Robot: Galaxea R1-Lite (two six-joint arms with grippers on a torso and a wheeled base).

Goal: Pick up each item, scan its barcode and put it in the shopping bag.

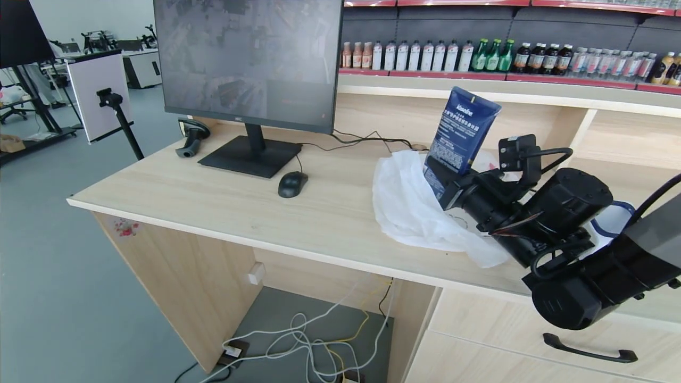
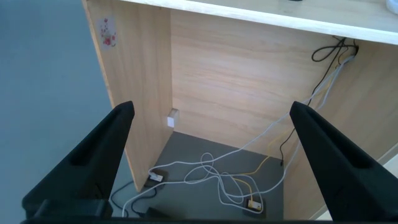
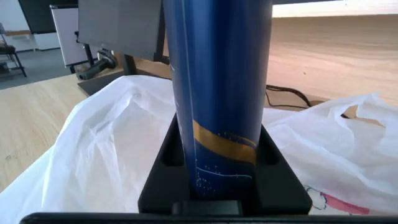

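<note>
One blue pouch [image 1: 462, 135] stood nearly upright, leaning a little, with its lower end clamped between the right jaws, which were closed tight against both of its faces. It hung just above the white shopping bag [image 1: 407, 207], which lay crumpled and spread on the tabletop [image 1: 213, 197] towards the robot's right. The pouch was not inside the bag. The left jaws were spread wide with nothing between them, held low in front of the desk's open underside, where loose cables [image 2: 211, 177] lay on the floor. Further left on the tabletop stood a monitor [image 1: 247, 58], with a mouse [image 1: 292, 184] before it and a handheld scanner [image 1: 190, 137] beside its base.
</note>
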